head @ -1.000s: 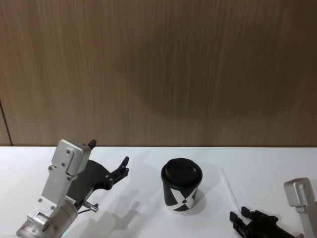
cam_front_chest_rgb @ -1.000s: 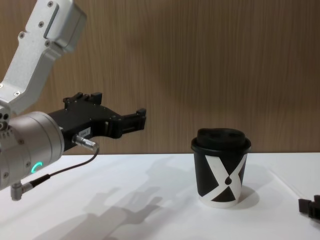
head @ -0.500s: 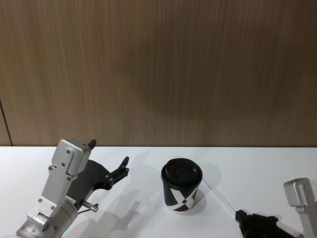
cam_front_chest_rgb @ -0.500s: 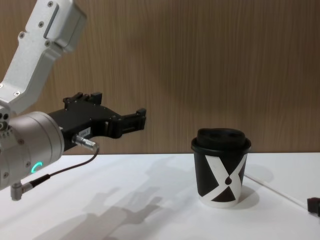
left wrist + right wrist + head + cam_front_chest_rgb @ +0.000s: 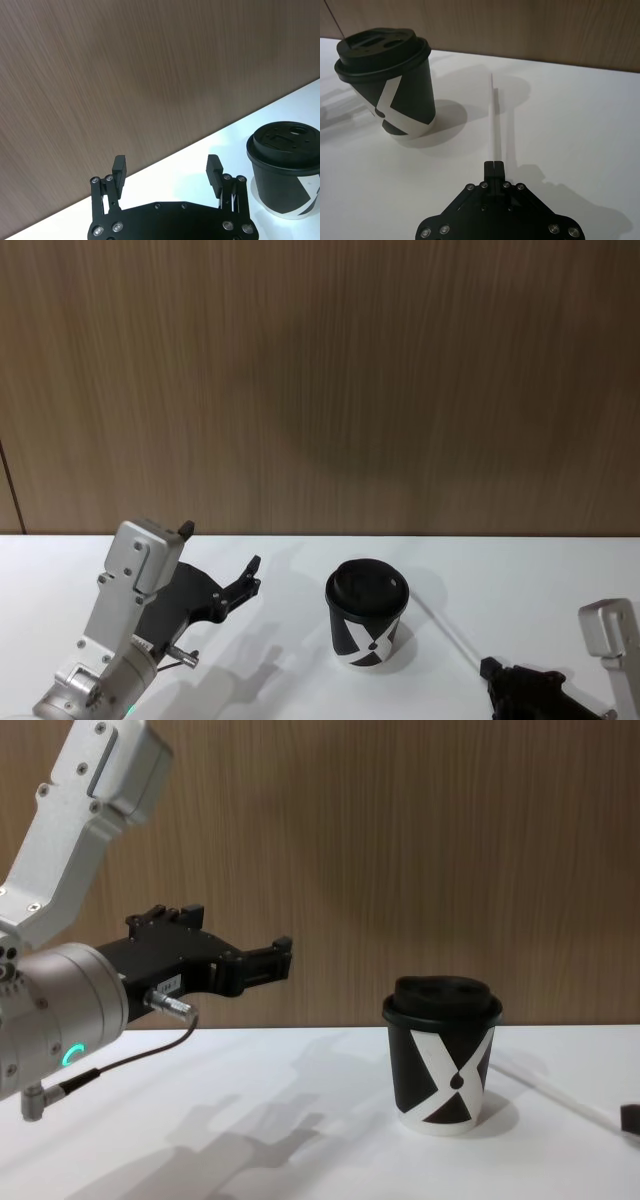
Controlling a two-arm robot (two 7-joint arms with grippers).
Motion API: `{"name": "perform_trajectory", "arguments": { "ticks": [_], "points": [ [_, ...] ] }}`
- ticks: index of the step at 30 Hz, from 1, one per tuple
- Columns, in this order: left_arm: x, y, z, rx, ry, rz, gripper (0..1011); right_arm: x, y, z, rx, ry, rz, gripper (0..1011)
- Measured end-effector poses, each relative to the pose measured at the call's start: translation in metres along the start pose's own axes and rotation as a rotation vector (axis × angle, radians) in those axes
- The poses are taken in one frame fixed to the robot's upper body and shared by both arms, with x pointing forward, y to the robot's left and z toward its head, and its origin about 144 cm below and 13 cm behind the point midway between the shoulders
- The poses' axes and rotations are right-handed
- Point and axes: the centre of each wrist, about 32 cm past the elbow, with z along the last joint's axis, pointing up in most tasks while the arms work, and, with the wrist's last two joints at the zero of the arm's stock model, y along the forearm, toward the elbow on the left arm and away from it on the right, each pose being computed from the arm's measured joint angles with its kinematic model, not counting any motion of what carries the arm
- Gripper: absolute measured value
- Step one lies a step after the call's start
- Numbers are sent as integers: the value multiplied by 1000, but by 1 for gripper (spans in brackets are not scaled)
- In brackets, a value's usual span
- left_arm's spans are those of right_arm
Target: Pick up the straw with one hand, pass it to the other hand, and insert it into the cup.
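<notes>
right claw (image 5: pixel 493 164) pinching straw (image 5: pixel 493 117) end beside cup (image 5: pixel 387 85), left claw (image 5: pixel 166 166) spread, raised

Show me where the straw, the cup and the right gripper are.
the straw (image 5: pixel 493 118), right wrist view, middle of the white tube.
the cup (image 5: pixel 441 1065), chest view, its patterned side wall.
the right gripper (image 5: pixel 494 166), right wrist view, fingertips shut on the straw.

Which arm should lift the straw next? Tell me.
Right. The right gripper is shut on one end of the straw; the left gripper hangs open across the cup from it.
</notes>
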Motion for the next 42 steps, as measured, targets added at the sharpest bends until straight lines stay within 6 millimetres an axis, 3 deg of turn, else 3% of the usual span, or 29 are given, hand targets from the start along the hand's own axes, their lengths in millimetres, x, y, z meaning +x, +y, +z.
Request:
{"name": "perform_trajectory", "arguments": {
  "ticks": [24,42],
  "points": [
    [0,0,0,0,0,0,1004,-6,-14,9,299,-93,-86,0],
    [0,0,0,0,0,0,1003,0,-25,27,591,-113,17,0]
  ]
}}
